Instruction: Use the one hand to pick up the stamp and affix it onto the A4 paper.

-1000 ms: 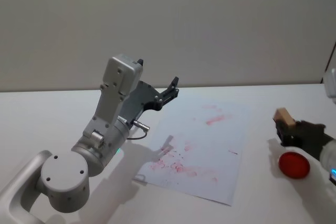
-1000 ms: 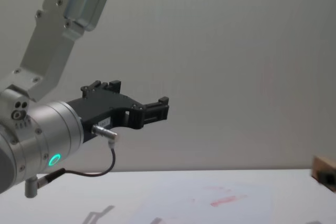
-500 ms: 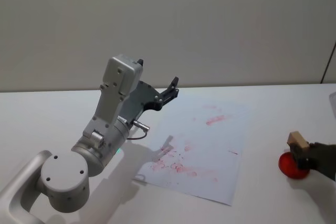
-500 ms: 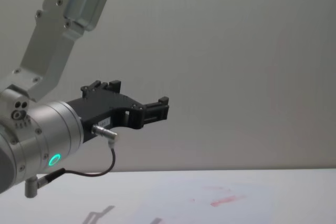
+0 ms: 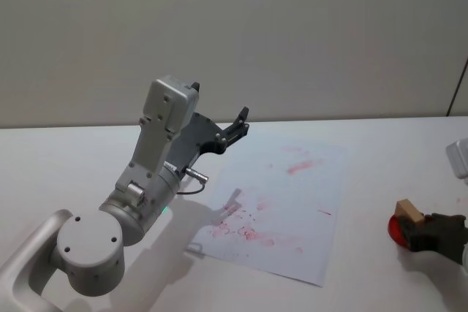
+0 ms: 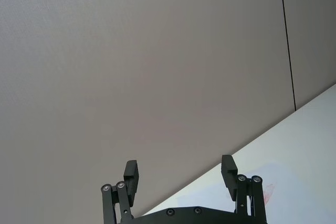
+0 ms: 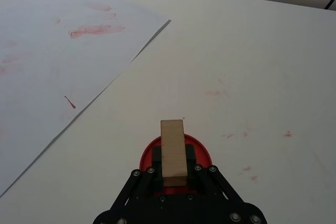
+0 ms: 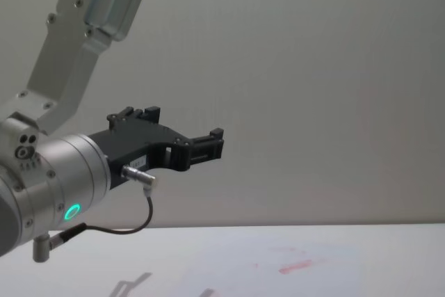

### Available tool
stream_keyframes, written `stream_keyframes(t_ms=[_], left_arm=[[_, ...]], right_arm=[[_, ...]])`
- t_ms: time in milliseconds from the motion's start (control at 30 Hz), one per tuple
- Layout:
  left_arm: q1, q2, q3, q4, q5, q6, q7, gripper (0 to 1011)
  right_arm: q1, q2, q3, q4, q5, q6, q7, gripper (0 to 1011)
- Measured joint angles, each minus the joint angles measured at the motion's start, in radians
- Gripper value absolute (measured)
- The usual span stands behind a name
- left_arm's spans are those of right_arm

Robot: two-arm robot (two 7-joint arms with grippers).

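The right gripper (image 7: 173,169), low over the white table (image 7: 252,66) at the robot's right and well clear of the A4 paper (image 5: 281,206), is clamped on the stamp (image 7: 173,153), held directly over a round red ink pad (image 7: 199,150), apparently to charge its face before printing. The stamp is a plain, light-brown wooden block with square edges; the paper is a flat, matte sheet bearing smudged red marks. The left gripper (image 6: 181,174) is parked raised over the table's left side, fingers spread and empty.
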Motion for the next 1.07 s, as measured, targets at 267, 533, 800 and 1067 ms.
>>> stream_keyframes(t_ms=[267, 533, 800, 1067], left_arm=[[0.0, 0.0, 0.0, 0.0, 0.0, 0.0, 0.0, 1001], [0.0, 0.0, 0.0, 0.0, 0.0, 0.0, 0.0, 1001], [0.0, 0.0, 0.0, 0.0, 0.0, 0.0, 0.0, 1001], [0.0, 0.0, 0.0, 0.0, 0.0, 0.0, 0.0, 1001]], right_arm=[[-0.001, -0.001, -0.005, 0.003, -0.008, 0.008, 0.012, 422], [-0.002, -0.001, -0.007, 0.005, -0.012, 0.012, 0.017, 648], [-0.002, -0.002, -0.009, 0.006, -0.014, 0.015, 0.02, 856], [-0.002, -0.002, -0.01, 0.006, -0.015, 0.015, 0.022, 1001]])
